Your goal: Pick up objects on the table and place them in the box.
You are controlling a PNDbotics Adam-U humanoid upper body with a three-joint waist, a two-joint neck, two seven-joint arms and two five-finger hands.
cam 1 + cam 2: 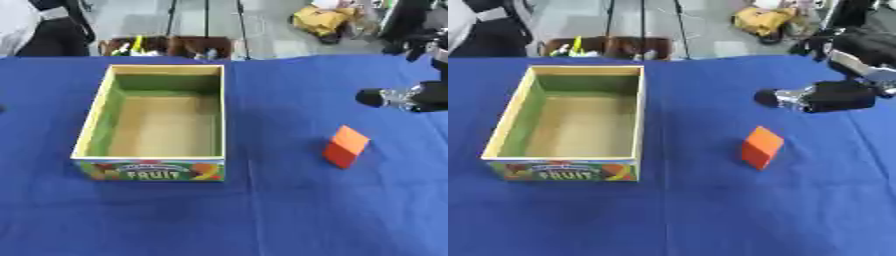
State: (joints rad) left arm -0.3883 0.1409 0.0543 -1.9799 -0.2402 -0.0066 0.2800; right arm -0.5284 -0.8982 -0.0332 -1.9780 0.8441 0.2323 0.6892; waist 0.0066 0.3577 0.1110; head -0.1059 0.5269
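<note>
An open cardboard box (149, 169) with green inner walls and a "FRUIT" label on its front stands left of centre on the blue table (289, 215). Only its tan floor shows inside. To its right, apart from it, an orange block (761, 147) sits tilted on the cloth. My right hand (829, 96), black with silver joints, comes in from the right edge and hovers above and beyond the block, a little to its right, not touching it. The hand lies nearly level, its fingers pointing left. Of my left hand only a dark fingertip shows, at the left edge of the left eye's view.
Blue cloth spreads on all sides of the box and the block. Past the table's far edge a brown crate (171, 46) with small items and a yellow bundle (322, 20) lie on the floor.
</note>
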